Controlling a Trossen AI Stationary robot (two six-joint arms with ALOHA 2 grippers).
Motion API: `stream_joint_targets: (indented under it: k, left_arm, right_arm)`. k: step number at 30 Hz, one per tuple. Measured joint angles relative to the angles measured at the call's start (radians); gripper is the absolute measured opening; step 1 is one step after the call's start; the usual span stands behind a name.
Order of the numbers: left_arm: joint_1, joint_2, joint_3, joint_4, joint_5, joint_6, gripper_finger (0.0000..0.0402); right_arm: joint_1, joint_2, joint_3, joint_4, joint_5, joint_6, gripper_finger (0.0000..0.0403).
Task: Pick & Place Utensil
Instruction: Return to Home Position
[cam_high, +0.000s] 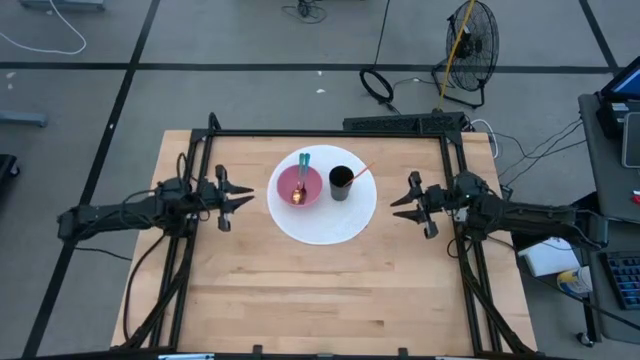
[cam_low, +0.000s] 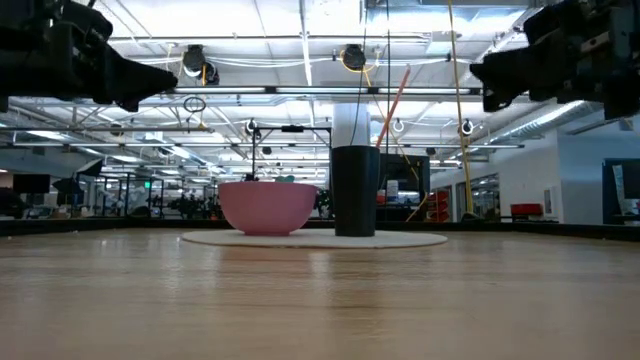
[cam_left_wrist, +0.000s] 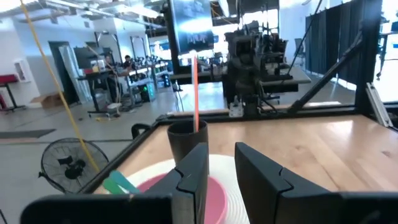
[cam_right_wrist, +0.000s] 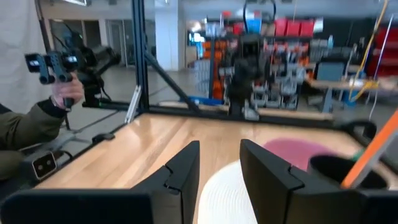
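fingers of the left gripper (cam_high: 240, 199) stand parted with a clear gap between them and nothing held. it hovers above the wooden table (cam_high: 300, 300), off the surface, as the low view shows it high over the boards. straight ahead of its fingertips lies the round white mat (cam_high: 322, 228), and on the mat's nearer side sits the pink bowl (cam_high: 298, 186), close in front of this gripper but not touching it. a teal-handled utensil (cam_high: 303, 162) rests inside the bowl, its handle leaning over the rim.

the right gripper (cam_high: 402, 197) faces the left one from across the mat, also raised clear of the table, its two fingers spread and empty. just ahead of it stands the black cup (cam_high: 341, 183), upright on the mat, beside the bowl on the side nearer this gripper. the orange straw (cam_high: 360, 173) stands in the cup, tilted with its upper end leaning toward the right gripper. neither gripper touches the cup, straw or bowl.

beyond the table's edge, off to the side of the right gripper, a person's hand (cam_right_wrist: 65, 93) in an olive sleeve holds a dark device.
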Motion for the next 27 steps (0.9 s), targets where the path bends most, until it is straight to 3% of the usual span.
stream_joint_targets:
  k: [8, 17, 27]
  left_arm:
    - [0.012, -0.072, -0.001, -0.073, 0.027, -0.011, 0.0088]
    - [0.012, -0.127, -0.001, -0.107, 0.028, -0.018, 0.0088]
    - [0.012, -0.182, -0.001, -0.202, 0.027, -0.010, 0.0088]
  right_arm:
    - [0.083, -0.188, 0.000, -0.168, 0.018, -0.011, 0.0112]
    - [0.266, -0.260, -0.046, -0.230, 0.294, -0.062, 0.0112]
    - [0.283, -0.367, -0.089, -0.252, 0.348, -0.072, 0.0112]
